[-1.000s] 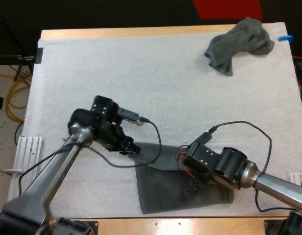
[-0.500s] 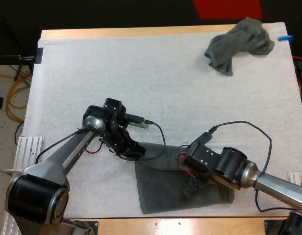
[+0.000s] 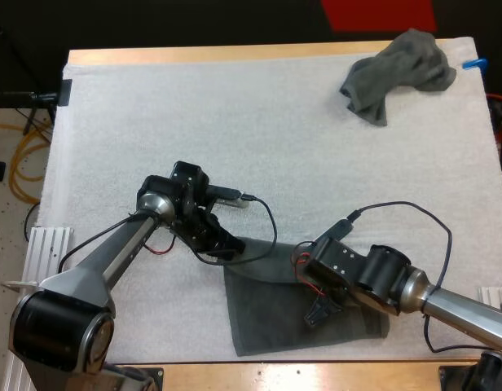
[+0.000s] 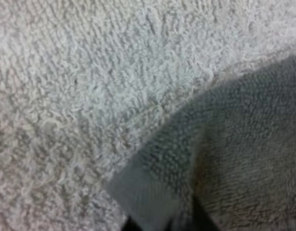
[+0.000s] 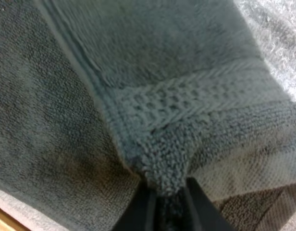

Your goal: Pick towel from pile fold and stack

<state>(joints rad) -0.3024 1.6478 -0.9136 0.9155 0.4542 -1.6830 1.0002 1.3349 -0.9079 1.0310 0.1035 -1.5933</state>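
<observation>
Jaws of my right gripper [image 5: 168, 192] pinch a folded corner of the flat towel [image 3: 267, 318]; my left gripper [image 3: 228, 247] clamps its far left corner.

The towel [image 5: 138, 96] is seen as matt, looped terry cloth with a woven band; the mat [image 4: 66, 72] as rough white pile; the table [image 3: 194, 54] as smooth wood.

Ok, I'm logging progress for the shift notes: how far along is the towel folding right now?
Done: one flat towel lies spread on the mat's near side. In hand: the right pincer pinches a corner of it, and the left pincer is at its far left corner, seemingly setting up a fold. Left: folding and stacking it, then the crumpled towel at the far right.
</observation>
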